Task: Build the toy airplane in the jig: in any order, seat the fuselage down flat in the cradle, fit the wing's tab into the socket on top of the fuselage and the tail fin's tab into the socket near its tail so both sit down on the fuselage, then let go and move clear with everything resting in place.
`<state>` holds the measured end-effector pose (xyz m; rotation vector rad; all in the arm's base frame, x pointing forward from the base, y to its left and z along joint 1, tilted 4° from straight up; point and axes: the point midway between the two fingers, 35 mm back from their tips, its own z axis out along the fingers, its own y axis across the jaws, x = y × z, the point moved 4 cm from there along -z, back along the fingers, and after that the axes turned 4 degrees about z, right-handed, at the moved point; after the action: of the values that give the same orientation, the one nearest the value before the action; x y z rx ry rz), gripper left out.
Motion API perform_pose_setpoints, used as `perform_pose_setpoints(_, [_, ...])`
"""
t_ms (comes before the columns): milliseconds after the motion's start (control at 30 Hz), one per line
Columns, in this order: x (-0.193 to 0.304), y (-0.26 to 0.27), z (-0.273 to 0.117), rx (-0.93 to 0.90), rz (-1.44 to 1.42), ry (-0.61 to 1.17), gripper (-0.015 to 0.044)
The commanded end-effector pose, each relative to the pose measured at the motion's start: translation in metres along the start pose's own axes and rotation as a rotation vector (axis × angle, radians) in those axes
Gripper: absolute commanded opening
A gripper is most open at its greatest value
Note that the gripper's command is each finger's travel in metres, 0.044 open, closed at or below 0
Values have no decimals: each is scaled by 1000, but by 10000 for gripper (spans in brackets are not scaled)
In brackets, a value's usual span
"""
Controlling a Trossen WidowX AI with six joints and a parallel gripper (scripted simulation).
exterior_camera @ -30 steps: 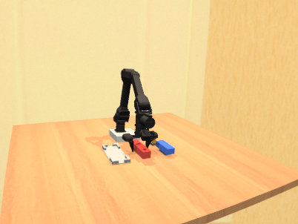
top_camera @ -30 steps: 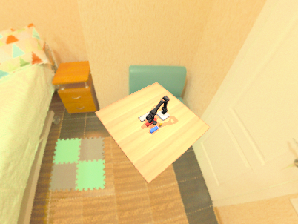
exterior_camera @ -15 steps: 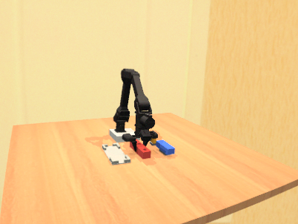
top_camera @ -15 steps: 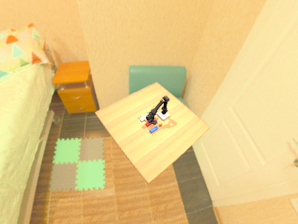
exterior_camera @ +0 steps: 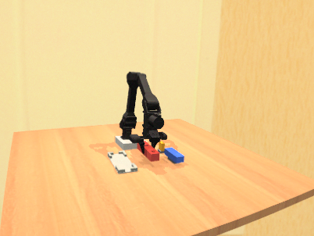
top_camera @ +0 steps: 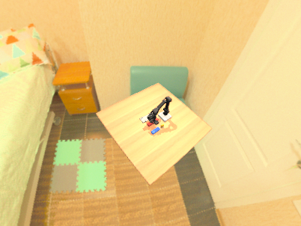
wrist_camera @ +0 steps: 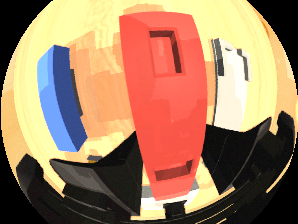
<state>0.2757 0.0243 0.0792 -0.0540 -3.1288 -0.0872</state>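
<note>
The red fuselage lies lengthwise between the fingers, its two sockets facing up. My gripper is shut on it, one finger along each side. Whether the fuselage touches the table or is just above it, I cannot tell. The pale cradle jig is empty, beside the fuselage, on the right in the wrist view. The blue wing lies on the fuselage's other side. The small yellow tail fin stands near the wing; the fingers mostly hide it in the wrist view.
The arm's pale base is behind the parts on the wooden table. A green chair stands beyond the table's back edge.
</note>
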Motion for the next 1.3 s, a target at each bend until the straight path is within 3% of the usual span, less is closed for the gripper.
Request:
perform_pose_setpoints(0, [-3,1,-14,-3,-4,-12,0])
perform_pose_setpoints(833, [5,0,-92,-2,-4,-12,0])
perform_pose_setpoints(1267, [-3,-26,-80,1,7,-13,0])
